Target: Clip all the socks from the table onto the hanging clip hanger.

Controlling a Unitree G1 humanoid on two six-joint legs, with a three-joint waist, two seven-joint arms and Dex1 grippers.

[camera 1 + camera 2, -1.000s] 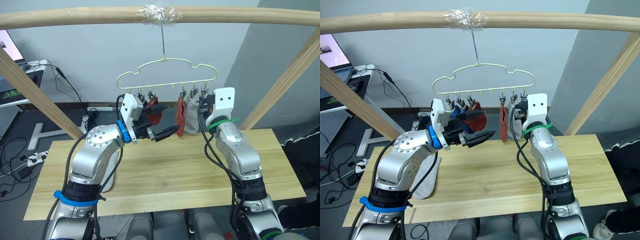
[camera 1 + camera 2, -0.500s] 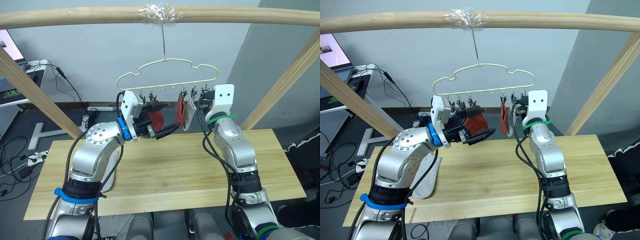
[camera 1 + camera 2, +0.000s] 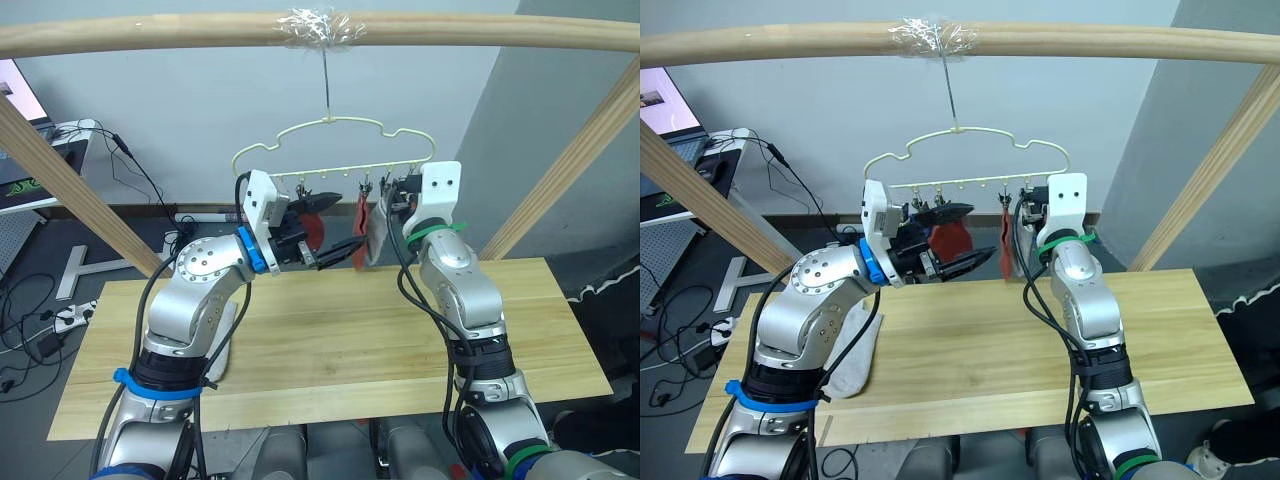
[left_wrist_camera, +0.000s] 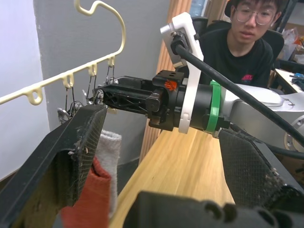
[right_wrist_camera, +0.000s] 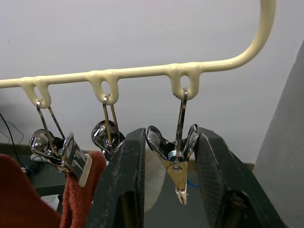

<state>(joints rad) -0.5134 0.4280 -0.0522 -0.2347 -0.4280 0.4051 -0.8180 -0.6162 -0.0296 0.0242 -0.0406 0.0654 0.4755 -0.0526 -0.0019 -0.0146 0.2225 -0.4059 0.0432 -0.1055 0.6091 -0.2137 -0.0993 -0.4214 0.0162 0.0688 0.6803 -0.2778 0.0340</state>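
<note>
The pale yellow-green clip hanger (image 3: 332, 124) hangs by its hook from the top pole. A rust red sock (image 3: 361, 226) and a light grey sock (image 3: 380, 234) hang from its right-hand clips. Another rust red sock (image 3: 312, 231) hangs further left, between the spread fingers of my open left gripper (image 3: 342, 228). My right gripper (image 5: 171, 133) is raised to the end clip (image 5: 178, 164), open, its fingers close on either side of the clip's handles; the clip's jaws are closed. One light grey sock (image 3: 850, 352) lies on the table (image 3: 380, 340) under my left arm.
A horizontal wooden pole (image 3: 150, 35) spans the top, with slanted poles at the left (image 3: 60, 170) and right (image 3: 580, 150). A person (image 4: 242, 42) sits beyond the table's right end. Cables and a desk stand behind at the left.
My right gripper has risen to the hanger's end clip and now flanks it. My left gripper has lifted and moved closer to the hanger's clips.
</note>
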